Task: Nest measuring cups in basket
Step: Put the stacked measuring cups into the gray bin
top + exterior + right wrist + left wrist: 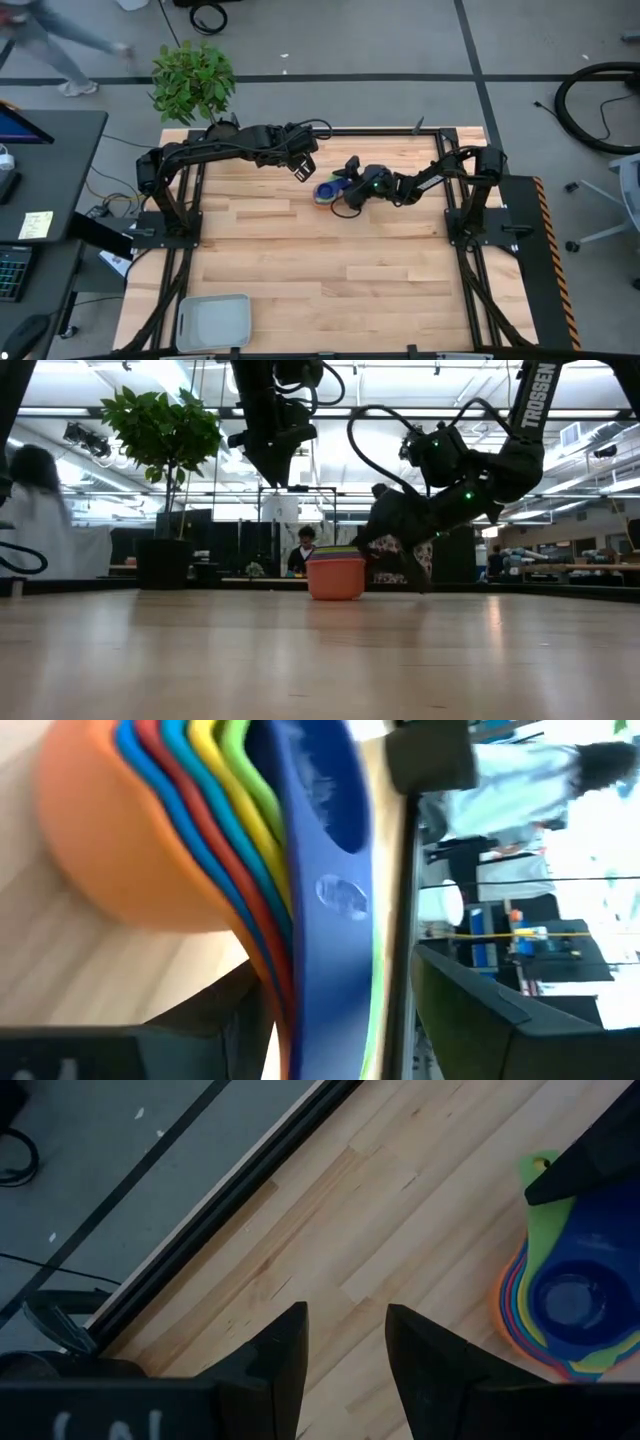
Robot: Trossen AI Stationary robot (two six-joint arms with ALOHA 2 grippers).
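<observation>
The measuring cups (328, 192) stand nested in one stack on the table's far middle, bottom down, orange outermost and dark blue innermost (568, 1302). Their handles (320, 900) lie stacked one on another. My right gripper (346, 188) is low at the stack, open, one finger on either side of the handles. My left gripper (303, 170) hangs open and empty above the table, just left of the stack (336, 575). The light grey basket (213, 300) sits empty near the table's front left corner. My right gripper comes nearly level from the table's right, with the stacked handles (300, 970) between its open fingers. Whether a finger touches them, I cannot tell. The stack rests upright on the table.
A potted plant (193, 78) stands beyond the table's far left corner. Bare wooden tabletop (330, 270) lies between the stack and the basket. A desk with screens (40, 190) is off the left side, and people show in the room behind.
</observation>
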